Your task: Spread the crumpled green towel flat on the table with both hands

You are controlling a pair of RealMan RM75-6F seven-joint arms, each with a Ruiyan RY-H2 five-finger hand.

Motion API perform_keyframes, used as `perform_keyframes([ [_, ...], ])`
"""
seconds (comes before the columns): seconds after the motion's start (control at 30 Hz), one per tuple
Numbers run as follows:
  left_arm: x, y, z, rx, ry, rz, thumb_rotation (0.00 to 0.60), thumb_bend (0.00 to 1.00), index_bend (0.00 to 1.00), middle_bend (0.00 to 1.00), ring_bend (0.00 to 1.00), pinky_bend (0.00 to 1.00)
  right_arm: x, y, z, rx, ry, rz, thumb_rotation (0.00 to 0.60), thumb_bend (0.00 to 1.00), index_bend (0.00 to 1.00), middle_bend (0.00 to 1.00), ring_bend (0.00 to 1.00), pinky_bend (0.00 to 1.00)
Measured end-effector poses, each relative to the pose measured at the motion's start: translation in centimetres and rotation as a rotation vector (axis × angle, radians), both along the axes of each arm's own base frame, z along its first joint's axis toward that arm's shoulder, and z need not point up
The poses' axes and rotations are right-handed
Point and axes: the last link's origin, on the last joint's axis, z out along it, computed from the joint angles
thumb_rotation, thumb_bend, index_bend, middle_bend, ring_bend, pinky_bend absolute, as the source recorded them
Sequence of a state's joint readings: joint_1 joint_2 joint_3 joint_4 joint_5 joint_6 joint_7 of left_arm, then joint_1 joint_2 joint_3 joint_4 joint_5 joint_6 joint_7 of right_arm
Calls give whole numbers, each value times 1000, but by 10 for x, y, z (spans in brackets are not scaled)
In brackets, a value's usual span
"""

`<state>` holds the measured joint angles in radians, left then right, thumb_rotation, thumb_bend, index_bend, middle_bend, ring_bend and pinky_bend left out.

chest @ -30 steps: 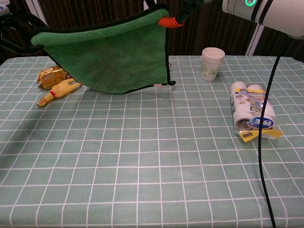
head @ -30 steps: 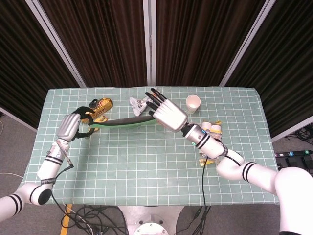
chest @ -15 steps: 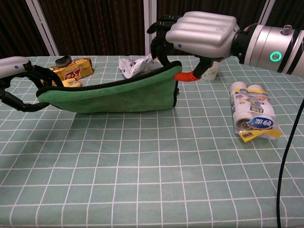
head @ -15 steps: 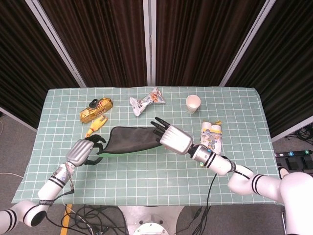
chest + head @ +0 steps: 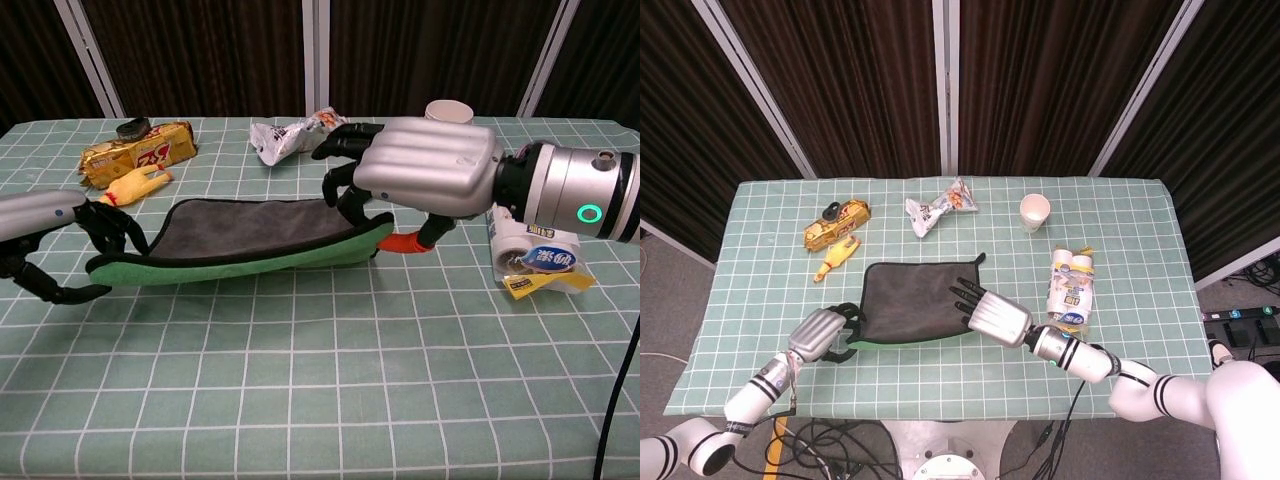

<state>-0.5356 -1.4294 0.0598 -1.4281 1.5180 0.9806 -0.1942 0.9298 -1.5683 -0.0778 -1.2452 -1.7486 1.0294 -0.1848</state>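
Observation:
The green towel (image 5: 915, 303) with a dark grey upper face lies spread out, its far part on the table and its near edge lifted. In the chest view the towel (image 5: 255, 228) shows a green underside along the raised front edge. My left hand (image 5: 825, 331) grips the near left corner; the same left hand (image 5: 60, 240) has dark fingers curled round the hem. My right hand (image 5: 992, 314) holds the near right corner, seen large in the chest view as the right hand (image 5: 420, 175) with an orange thumb tip under the cloth.
A paper cup (image 5: 1035, 211) stands at the back right. Two wrapped rolls (image 5: 1070, 285) lie to the right of the towel. A crumpled snack wrapper (image 5: 938, 207), a gold packet (image 5: 837, 220) and a yellow rubber chicken (image 5: 836, 258) lie behind and left.
Both hands have come down and toward me with the towel. It went from hanging stretched in the air to lying mostly flat, only the near edge still raised.

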Motion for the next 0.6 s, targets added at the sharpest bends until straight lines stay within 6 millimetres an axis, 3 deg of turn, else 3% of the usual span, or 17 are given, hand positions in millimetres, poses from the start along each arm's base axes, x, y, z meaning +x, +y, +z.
perform_keyframes([
  [0.6, -5, -4, -22, -69, 70, 11, 600, 366, 565, 296, 173, 287, -9, 32, -44, 18, 59, 30, 600, 439, 687, 230, 6, 0],
])
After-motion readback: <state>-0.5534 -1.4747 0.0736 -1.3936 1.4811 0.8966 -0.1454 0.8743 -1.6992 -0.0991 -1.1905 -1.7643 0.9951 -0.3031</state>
